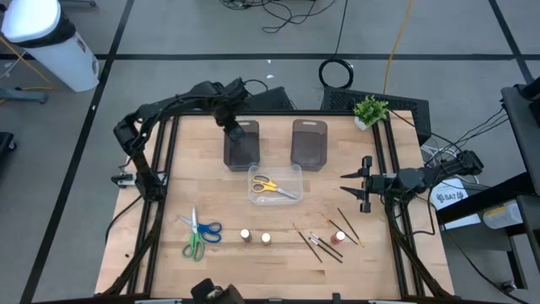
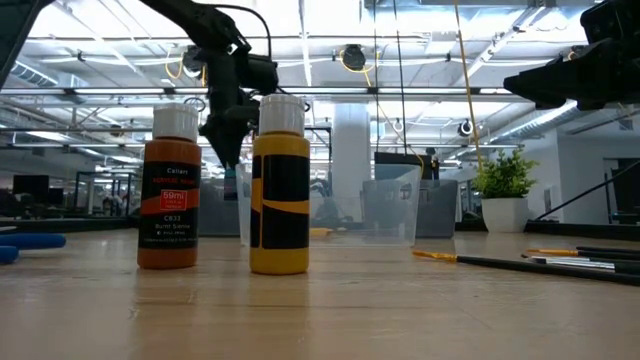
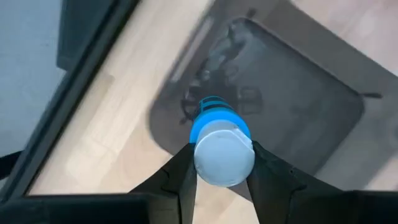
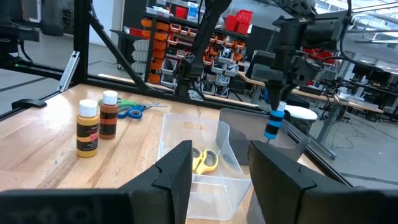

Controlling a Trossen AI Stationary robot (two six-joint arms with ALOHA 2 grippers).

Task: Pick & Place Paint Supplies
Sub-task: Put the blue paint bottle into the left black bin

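Note:
My left gripper (image 1: 230, 128) hovers over the left dark grey tray (image 1: 243, 150), shut on a small blue paint bottle (image 3: 216, 119) with a pale cap. My right gripper (image 1: 359, 184) is open and waits above the table's right side, touching nothing. Yellow scissors (image 1: 268, 185) lie in the clear box (image 1: 291, 173). Blue and green scissors (image 1: 199, 230) lie flat near the left front. A brown bottle (image 2: 175, 190) and a yellow bottle (image 2: 280, 190) stand upright at the front middle. Thin brushes (image 1: 319, 243) and a pale-capped red bottle (image 1: 337, 238) rest at the front right. My left gripper pinches the blue bottle at its pale cap (image 3: 224, 155) between the two fingers (image 3: 185, 163), coming from above and pointing down. The bottle hangs upright below the fingers (image 4: 273, 124), lifted clear above the left tray (image 3: 292, 106).
A second dark grey tray (image 1: 310, 142) stands right of the first. A small potted plant (image 1: 369, 110) sits at the far right corner. Bare wood lies between the clear box and the front bottles. Black frame rails run along the table's left and right edges.

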